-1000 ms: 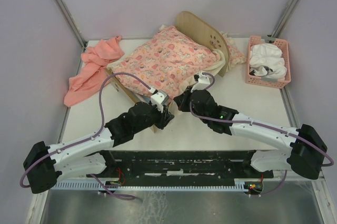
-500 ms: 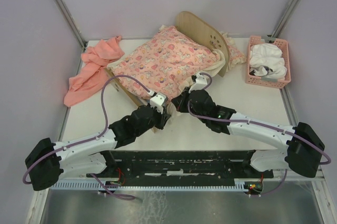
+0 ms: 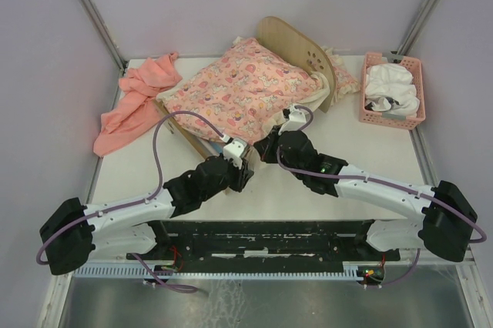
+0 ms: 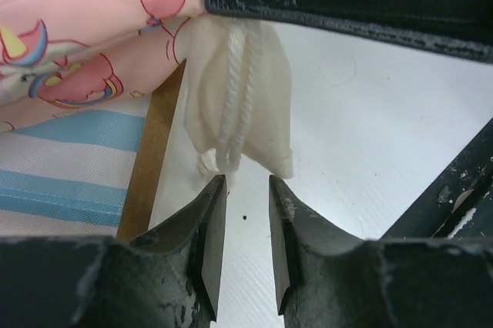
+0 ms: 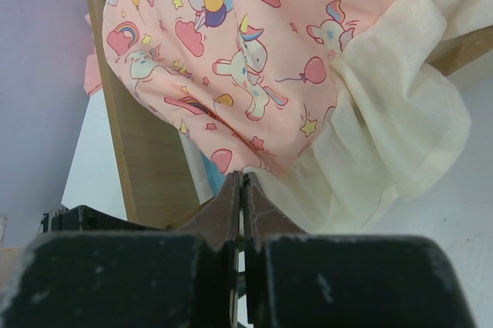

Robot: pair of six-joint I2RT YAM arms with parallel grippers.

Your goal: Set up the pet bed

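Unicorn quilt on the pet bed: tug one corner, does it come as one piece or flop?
Probably flops: the quilt drapes over the rail of the pet bed and its cream frill hangs in soft folds. It looks puffy yet light, so a corner tug would likely drag it along, not lift it whole.

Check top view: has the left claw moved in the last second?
Yes, slightly. The left claw has sunk a little lower, still by the foot end of the pet bed, which has stayed put.
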